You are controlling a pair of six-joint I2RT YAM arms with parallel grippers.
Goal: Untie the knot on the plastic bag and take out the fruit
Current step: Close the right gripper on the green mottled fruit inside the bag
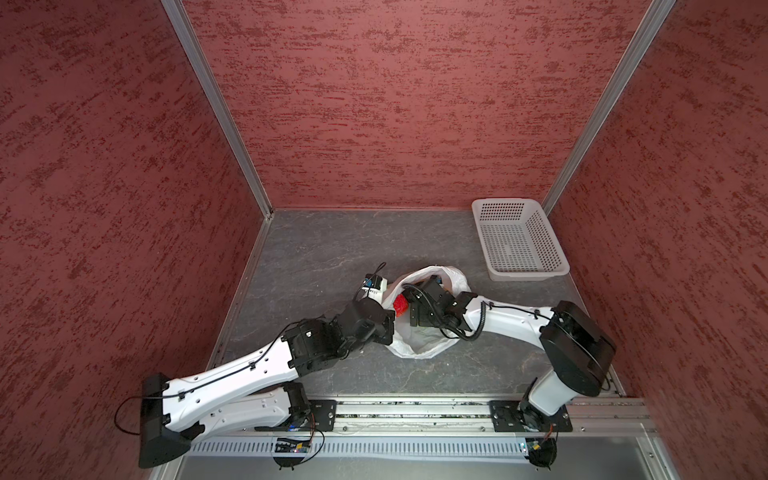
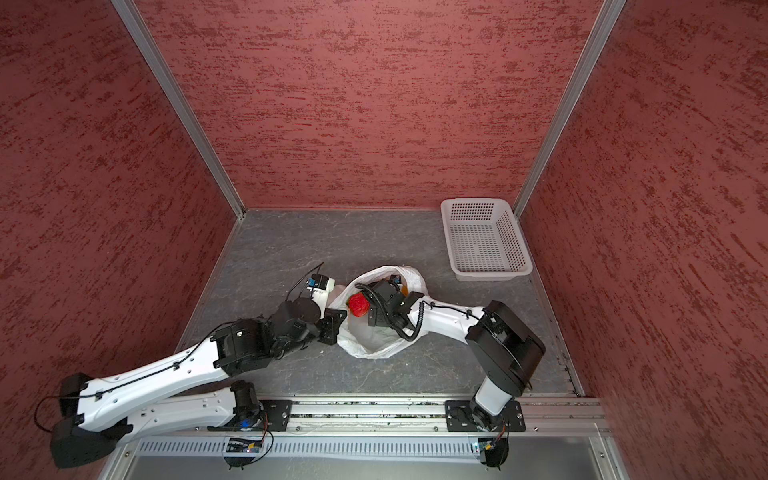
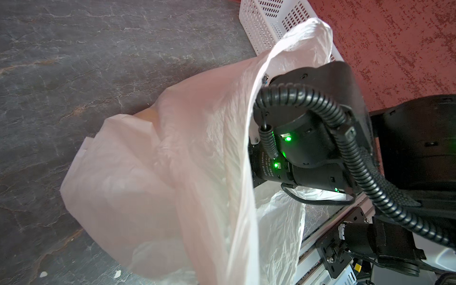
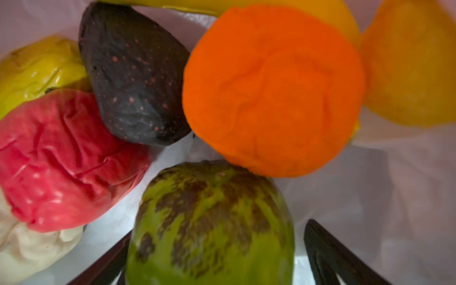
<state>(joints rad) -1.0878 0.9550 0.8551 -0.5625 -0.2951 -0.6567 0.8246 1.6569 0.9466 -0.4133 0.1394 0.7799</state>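
Extraction step, by my reading: the plastic bag [image 1: 419,350] lies mid-desk with its mouth gaping wide. No knot is visible anywhere, so the untying looks done. The basket [image 1: 530,275] in the far right corner of the desk [image 1: 332,257] holds nothing, so no fruit is out yet.

Right gripper [image 4: 218,246] is down inside the bag, released. Its black jaws stand wide on either side of a green mottled fruit [image 4: 212,222] and neither clearly presses on it.

Left gripper [image 1: 388,328] sits at the bag's left edge, clenched. It seems to pinch the rim and hold the mouth up (its fingertips are hidden in every view, so this is a guess from the raised film in the left wrist view).

Next move calls for closing squarely on the green fruit without trapping loose film. After that comes a lift straight out through the mouth while the rim is kept taut.

Fruit, in the right wrist view:
- An orange [image 4: 274,91] touches the green piece.
- A dark avocado [image 4: 133,76] leans on a wrinkled red apple [image 4: 64,160].
- Yellow-green, pale and amber pieces crowd the edges.
- All of it looks soft-skinned and creased, so it is likely to dent under a hard squeeze.

Bag film is thin, crinkly and translucent.
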